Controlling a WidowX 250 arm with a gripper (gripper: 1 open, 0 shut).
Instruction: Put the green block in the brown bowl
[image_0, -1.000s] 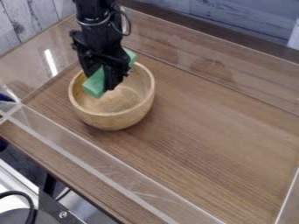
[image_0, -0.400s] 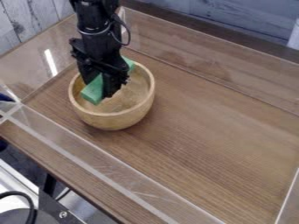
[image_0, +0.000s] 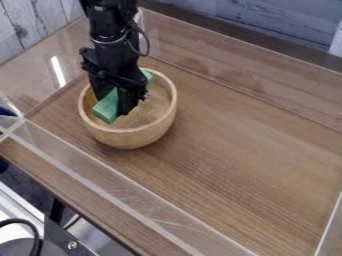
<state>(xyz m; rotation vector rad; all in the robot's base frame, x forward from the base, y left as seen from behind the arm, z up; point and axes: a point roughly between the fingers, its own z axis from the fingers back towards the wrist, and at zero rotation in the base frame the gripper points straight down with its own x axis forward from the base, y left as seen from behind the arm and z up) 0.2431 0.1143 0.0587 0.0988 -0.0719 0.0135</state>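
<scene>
The brown bowl (image_0: 130, 130), a round light wooden one, stands on the left part of the table. My black gripper (image_0: 118, 103) points straight down into it and is shut on the green block (image_0: 107, 106). The block hangs tilted between the fingers, its lower end inside the bowl above the bottom and its upper end peeking out behind the gripper at the right. Whether the block touches the bowl's floor I cannot tell.
The wooden table (image_0: 241, 150) is ringed by a low clear plastic wall (image_0: 80, 165) along the front and left. A grey plank wall lies behind at the top left.
The gripper with the green block has shifted slightly left and lower into the bowl since the earliest frame; since the middle frame it has sunk a little lower.
</scene>
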